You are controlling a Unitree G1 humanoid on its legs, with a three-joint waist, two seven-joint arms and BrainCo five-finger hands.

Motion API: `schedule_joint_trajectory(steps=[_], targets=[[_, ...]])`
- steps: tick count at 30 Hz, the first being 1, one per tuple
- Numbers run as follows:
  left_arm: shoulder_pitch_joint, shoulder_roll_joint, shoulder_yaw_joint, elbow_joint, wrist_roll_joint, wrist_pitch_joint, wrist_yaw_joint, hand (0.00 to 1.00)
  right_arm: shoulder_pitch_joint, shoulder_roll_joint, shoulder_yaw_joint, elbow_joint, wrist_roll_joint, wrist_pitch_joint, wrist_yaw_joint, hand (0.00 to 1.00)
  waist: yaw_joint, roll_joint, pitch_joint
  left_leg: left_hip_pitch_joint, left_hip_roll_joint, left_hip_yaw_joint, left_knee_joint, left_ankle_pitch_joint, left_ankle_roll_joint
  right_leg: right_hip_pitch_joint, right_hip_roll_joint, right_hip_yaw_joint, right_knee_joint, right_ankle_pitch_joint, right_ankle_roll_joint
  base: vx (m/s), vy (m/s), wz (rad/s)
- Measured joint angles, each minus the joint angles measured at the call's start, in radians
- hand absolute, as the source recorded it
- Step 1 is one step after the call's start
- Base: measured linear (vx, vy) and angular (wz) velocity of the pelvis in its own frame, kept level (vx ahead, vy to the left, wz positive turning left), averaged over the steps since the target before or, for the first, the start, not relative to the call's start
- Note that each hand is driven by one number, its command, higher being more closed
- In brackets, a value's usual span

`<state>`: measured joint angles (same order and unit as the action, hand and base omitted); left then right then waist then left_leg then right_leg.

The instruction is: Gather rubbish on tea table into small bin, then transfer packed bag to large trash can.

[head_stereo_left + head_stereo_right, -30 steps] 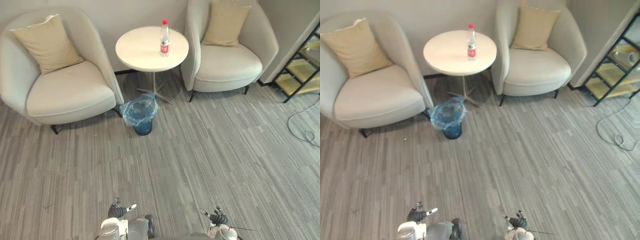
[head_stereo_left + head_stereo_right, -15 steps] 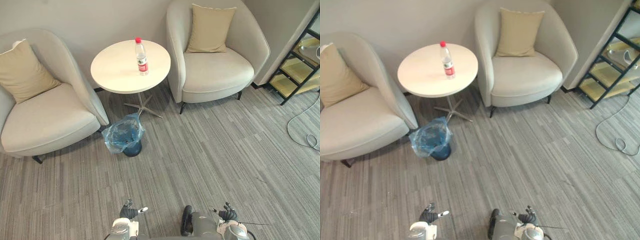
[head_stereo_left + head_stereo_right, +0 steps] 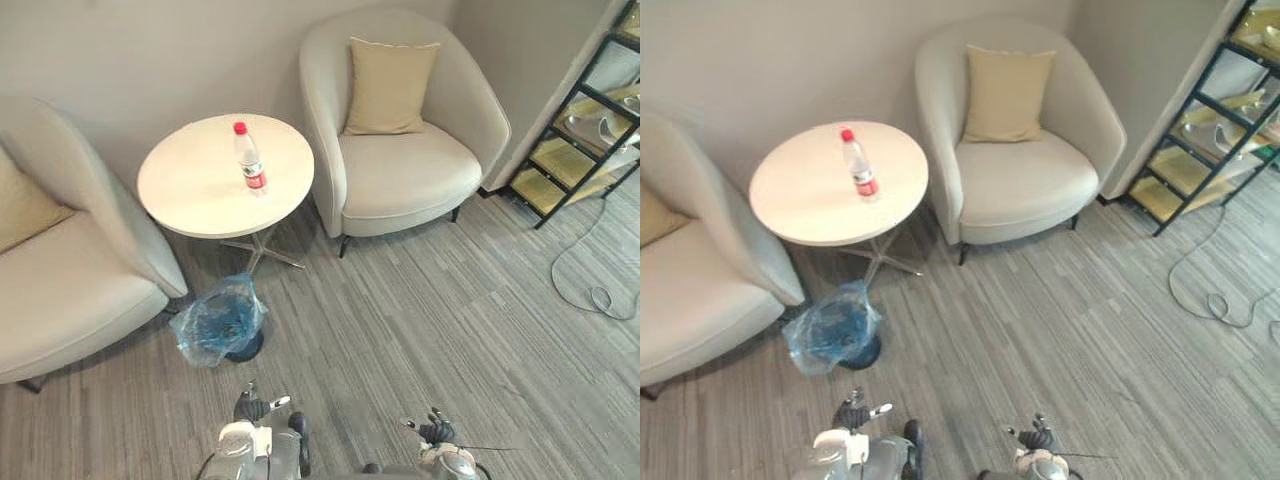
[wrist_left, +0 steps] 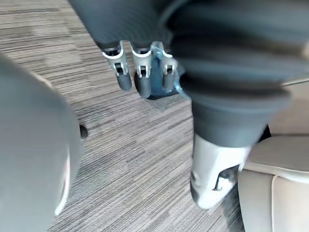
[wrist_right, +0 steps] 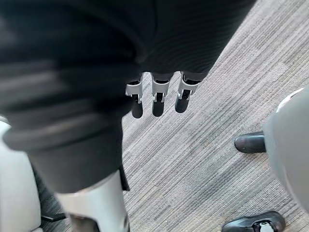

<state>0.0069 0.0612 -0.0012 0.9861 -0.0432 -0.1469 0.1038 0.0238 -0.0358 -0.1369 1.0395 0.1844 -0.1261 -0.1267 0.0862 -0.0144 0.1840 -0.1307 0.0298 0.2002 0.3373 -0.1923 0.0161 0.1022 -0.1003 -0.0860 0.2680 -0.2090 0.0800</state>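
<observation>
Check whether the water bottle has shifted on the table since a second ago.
No. The water bottle stands upright right of the round table middle, as before; the whole view shifted, so the camera moved.

Soft, even light fills the room, bright enough that the pale top of the tea table (image 3: pixel 195 195) nearly washes out. Shadows sit faint and right beneath things: a grey pool on the floor (image 3: pixel 430 300) under the table and a darker band below the armchair (image 3: pixel 400 180). The blue bag (image 3: pixel 215 320) lining the small bin glints slightly. Close to my wrist camera, my left hand (image 4: pixel 142 67) shows a murky dark cover, while its fingers (image 4: pixel 121 72) catch the light.
</observation>
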Motion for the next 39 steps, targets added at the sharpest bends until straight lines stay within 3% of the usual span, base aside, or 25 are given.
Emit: schedule_joint_trajectory(steps=[1,2,3,5,8,10,12,14,15,17,18,20,21,23,24,26,27,28,29,30,33,35,37,38,39], targets=[[-0.001,0.001,-0.003,0.005,0.0,0.001,0.0,0.0,0.0,-0.001,0.0,0.0,-0.007,0.0,0.001,0.0,0.0,0.002,0.0,0.019,-0.002,0.003,-0.014,-0.007,0.0,-0.029,-0.004,0.009,0.077,-0.007,0.011,0.32,0.183,-0.32],[0.0,0.016,-0.023,0.017,0.001,0.003,-0.001,0.0,0.0,0.002,-0.001,-0.003,-0.019,0.0,0.004,0.0,0.0,-0.002,0.002,0.081,-0.018,0.009,-0.059,-0.016,0.012,-0.134,-0.029,0.032,0.327,-0.002,0.039,0.19,0.12,-0.15],[0.001,0.021,-0.029,0.023,0.001,0.004,-0.001,0.0,-0.002,0.001,-0.001,-0.002,-0.022,-0.001,0.005,0.0,-0.001,-0.005,0.002,0.1,-0.025,0.01,-0.069,-0.018,0.015,-0.157,-0.036,0.038,0.384,-0.012,0.046,0.25,0.106,0.06],[0.012,0.035,-0.055,0.041,0.001,0.007,0.0,0.0,0.002,-0.005,0.0,-0.004,-0.029,-0.001,0.009,0.0,-0.02,-0.004,0.001,0.188,-0.042,0.003,-0.107,-0.039,0.02,-0.221,-0.073,0.005,0.525,-0.065,0.028,0.29,0.053,0.25],[0.022,0.035,-0.052,0.04,0.002,0.007,0.0,0.0,0.003,-0.004,0.003,-0.009,-0.029,-0.004,0.013,0.0,-0.03,-0.007,-0.01,0.237,-0.037,-0.027,-0.129,-0.059,0.011,-0.285,-0.055,-0.016,0.402,-0.089,0.016,0.28,-0.021,0.33],[0.02,0.028,-0.04,0.039,0.002,0.007,0.001,0.0,0.005,-0.007,0.0,-0.022,-0.029,-0.002,0.016,0.0,-0.032,0.001,-0.012,0.244,-0.02,-0.042,-0.131,-0.068,-0.005,-0.315,-0.033,-0.012,0.272,-0.067,-0.007,0.33,-0.098,0.35],[0.026,0.016,-0.012,0.039,0.003,0.007,0.002,0.0,0.013,-0.008,0.001,-0.045,-0.029,-0.003,0.02,0.0,-0.036,0.011,-0.009,0.276,0.02,-0.072,-0.13,-0.087,-0.035,-0.326,0.001,-0.012,0.103,0.041,-0.031,0.34,-0.203,0.24],[0.027,0.012,-0.004,0.046,0.003,0.008,0.002,0.0,0.018,-0.006,0.001,-0.044,-0.029,-0.003,0.022,0.0,-0.039,0.011,-0.018,0.297,0.034,-0.1,-0.124,-0.115,-0.07,-0.309,0.011,-0.023,0.079,0.122,-0.035,0.31,-0.219,0.18],[0.027,-0.005,0.013,0.046,0.003,0.008,0.001,0.0,0.019,-0.018,0.0,-0.042,-0.029,-0.003,0.022,0.0,-0.037,0.032,-0.024,0.302,0.052,-0.117,-0.123,-0.115,-0.072,-0.308,0.026,-0.038,0.094,0.114,-0.045,0.32,-0.246,0.2],[0.014,-0.05,0.023,0.045,0.005,0.006,0.001,0.0,0.018,-0.032,-0.002,-0.042,-0.029,-0.002,0.023,0.0,-0.042,0.057,-0.026,0.304,0.075,-0.161,-0.095,-0.104,-0.081,-0.289,0.031,-0.07,0.129,0.043,-0.065,0.33,-0.291,0.27],[0.013,-0.054,0.025,0.045,0.005,0.006,0.001,0.0,0.018,-0.033,-0.003,-0.042,-0.029,-0.002,0.023,0.0,-0.045,0.061,-0.025,0.298,0.08,-0.167,-0.073,-0.104,-0.082,-0.277,0.031,-0.079,0.123,0.038,-0.066,0.21,-0.22,0.53],[0.01,-0.078,0.025,0.022,0.005,0.006,-0.001,0.0,0.031,-0.034,-0.003,-0.042,-0.029,-0.001,0.022,0.0,-0.05,0.062,-0.022,0.203,0.102,-0.18,0.164,-0.09,-0.107,-0.201,0.037,-0.123,0.074,0.019,-0.075,0.16,-0.169,0.67],[0.013,-0.087,0.024,-0.005,0.004,0.006,-0.002,0.0,0.04,-0.036,0.004,-0.044,-0.028,-0.001,0.018,0.0,-0.047,0.059,-0.016,0.102,0.139,-0.157,0.372,-0.039,-0.145,-0.147,0.046,-0.147,0.037,0.008,-0.085,0.15,-0.127,0.49],[0.017,-0.088,0.021,-0.02,0.005,0.005,-0.001,0.0,0.04,-0.036,0.004,-0.044,-0.027,-0.001,0.012,0.0,-0.037,0.06,-0.013,0.04,0.192,-0.073,0.505,-0.035,-0.125,-0.085,0.049,-0.177,-0.003,0.006,-0.089,0.16,-0.073,0.42],[0.016,-0.088,0.013,-0.023,0.005,0.004,-0.001,0.0,0.046,-0.035,0.002,-0.042,-0.027,-0.001,0.007,0.0,-0.035,0.057,-0.014,0.01,0.209,0.017,0.469,-0.062,-0.098,-0.043,0.039,-0.195,-0.046,0.011,-0.082,0.15,-0.027,0.37],[0.015,-0.088,0.011,-0.026,0.005,0.003,-0.001,0.0,0.048,-0.035,0.002,-0.043,-0.026,-0.001,0.007,0.0,-0.033,0.058,-0.015,-0.013,0.198,0.066,0.367,-0.065,-0.094,-0.028,0.026,-0.212,-0.074,0.017,-0.071,0.17,0.036,0.35],[0.012,-0.084,0.0,-0.025,0.005,0.003,0.0,0.0,0.049,-0.036,0.0,-0.042,-0.026,-0.001,0.006,0.0,-0.032,0.057,-0.015,-0.028,0.174,0.111,0.198,-0.042,-0.082,-0.015,0.009,-0.23,-0.091,0.022,-0.059,0.2,0.095,0.4],[0.011,-0.082,-0.006,-0.022,0.005,0.003,0.0,0.0,0.05,-0.036,-0.003,-0.041,-0.026,-0.001,0.006,0.0,-0.033,0.058,-0.016,-0.027,0.165,0.125,0.136,-0.018,-0.08,-0.011,0.007,-0.237,-0.095,0.023,-0.05,0.25,0.134,0.49],[0.006,-0.072,-0.028,-0.014,0.005,0.003,-0.001,0.0,0.054,-0.046,-0.01,-0.03,-0.026,0.0,0.003,0.0,-0.026,0.06,-0.016,-0.013,0.14,0.148,0.005,0.076,-0.07,-0.001,0.006,-0.241,-0.101,0.018,-0.026,0.28,0.151,0.44],[0.005,-0.047,-0.033,-0.012,0.007,0.002,0.0,0.0,0.05,-0.028,-0.003,-0.021,-0.027,0.001,0.001,0.0,-0.021,0.03,-0.021,0.015,0.094,0.146,-0.055,0.094,-0.057,0.005,-0.015,-0.221,-0.135,0.031,-0.013,0.23,0.124,0.42],[0.004,0.0,-0.034,0.003,0.007,0.002,-0.001,0.0,0.024,-0.003,0.012,-0.002,-0.03,0.0,0.004,0.0,-0.022,-0.003,-0.02,0.029,0.053,0.139,-0.074,0.082,-0.038,0.037,-0.043,-0.218,-0.159,0.035,-0.002,0.23,0.116,0.21],[0.003,0.004,-0.034,0.012,0.007,0.005,-0.001,0.0,0.024,-0.011,0.022,0.002,-0.032,0.0,0.007,0.0,-0.025,0.001,-0.021,0.053,0.035,0.128,-0.085,0.066,-0.026,0.033,-0.061,-0.218,-0.095,0.027,0.009,0.14,0.103,0.18],[0.005,0.005,-0.036,0.029,0.007,0.006,-0.001,0.0,0.026,-0.017,0.024,0.002,-0.036,0.0,0.008,0.0,-0.025,0.009,-0.021,0.111,0.011,0.101,-0.137,0.048,-0.018,-0.055,-0.112,-0.187,0.188,0.015,0.028,0.12,0.141,0.38],[0.006,0.016,-0.057,0.035,0.007,0.007,-0.003,0.0,0.026,-0.022,0.022,-0.001,-0.038,0.0,0.008,0.0,-0.035,-0.003,-0.018,0.147,-0.011,0.063,-0.148,0.039,-0.01,-0.141,-0.15,-0.135,0.402,0.022,0.036,0.19,0.073,0.94],[0.006,0.034,-0.077,0.046,0.008,0.008,-0.009,0.0,0.036,-0.017,0.023,-0.002,-0.035,-0.002,0.01,0.0,-0.045,-0.018,-0.024,0.165,-0.028,0.029,-0.145,0.027,0.001,-0.186,-0.155,-0.09,0.512,-0.013,0.031,0.22,0.044,0.98]])
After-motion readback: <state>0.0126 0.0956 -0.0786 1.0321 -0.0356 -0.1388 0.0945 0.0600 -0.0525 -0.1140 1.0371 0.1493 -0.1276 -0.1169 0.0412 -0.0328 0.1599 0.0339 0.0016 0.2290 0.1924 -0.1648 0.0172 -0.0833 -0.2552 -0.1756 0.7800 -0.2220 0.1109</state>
